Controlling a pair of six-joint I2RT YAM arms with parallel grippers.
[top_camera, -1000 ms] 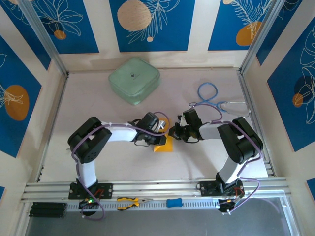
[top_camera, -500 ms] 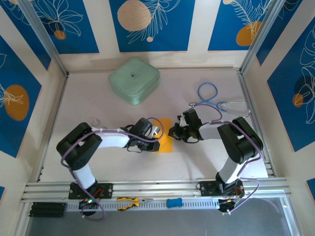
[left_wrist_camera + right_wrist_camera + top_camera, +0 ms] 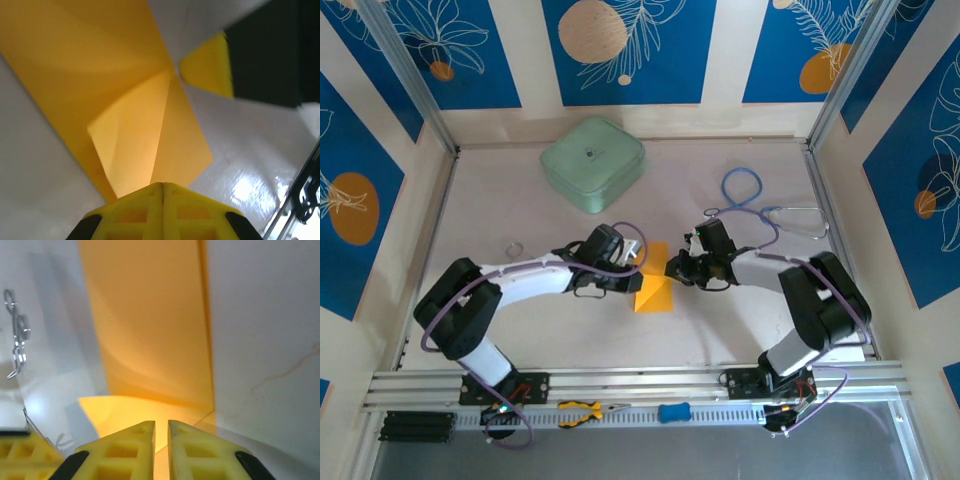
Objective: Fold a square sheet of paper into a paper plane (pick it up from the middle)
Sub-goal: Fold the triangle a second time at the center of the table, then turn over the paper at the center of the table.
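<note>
Left pincer is closed on nothing, above the paper's nine o'clock edge. Right pincer is just starting to part. I am judging this crease done and the release beginning.

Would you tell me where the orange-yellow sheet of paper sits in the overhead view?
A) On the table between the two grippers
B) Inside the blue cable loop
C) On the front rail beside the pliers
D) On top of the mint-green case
A: the square sheet of paper lies on the table, between the left gripper and the right gripper.
</note>
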